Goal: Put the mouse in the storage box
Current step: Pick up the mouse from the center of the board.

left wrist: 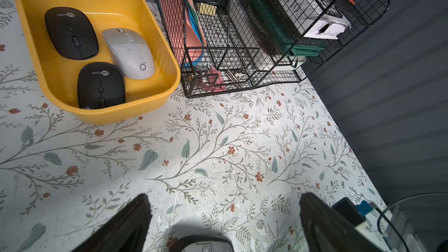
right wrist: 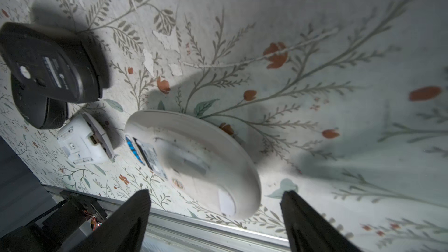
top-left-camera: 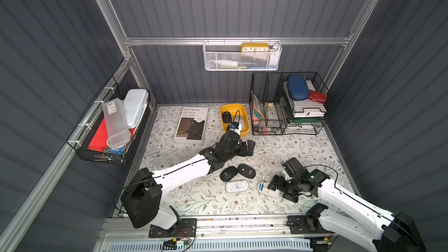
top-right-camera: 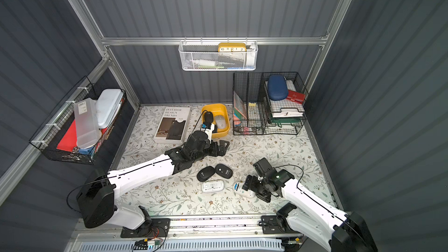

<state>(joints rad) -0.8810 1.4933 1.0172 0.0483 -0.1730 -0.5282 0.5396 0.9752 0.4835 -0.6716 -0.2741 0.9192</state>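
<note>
Left wrist view shows our left fingers (left wrist: pixel 126 224) spread, empty, over bare surface (left wrist: pixel 218 153), the storage box (left wrist: pixel 111 115) ahead holding three mice (left wrist: pixel 128 52). Our right fingers (right wrist: pixel 126 221) are spread too; the upturned white mouse (right wrist: pixel 194 161) lies just ahead between them, long axis slanting across the gap, so we judge this arm nearer.

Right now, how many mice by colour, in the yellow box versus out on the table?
Black mice in the storage box: 2
White mouse in the storage box: 1
Black mice on the table, upside down: 2
White mice on the table, upside down: 2
Total: 7 mice
</note>
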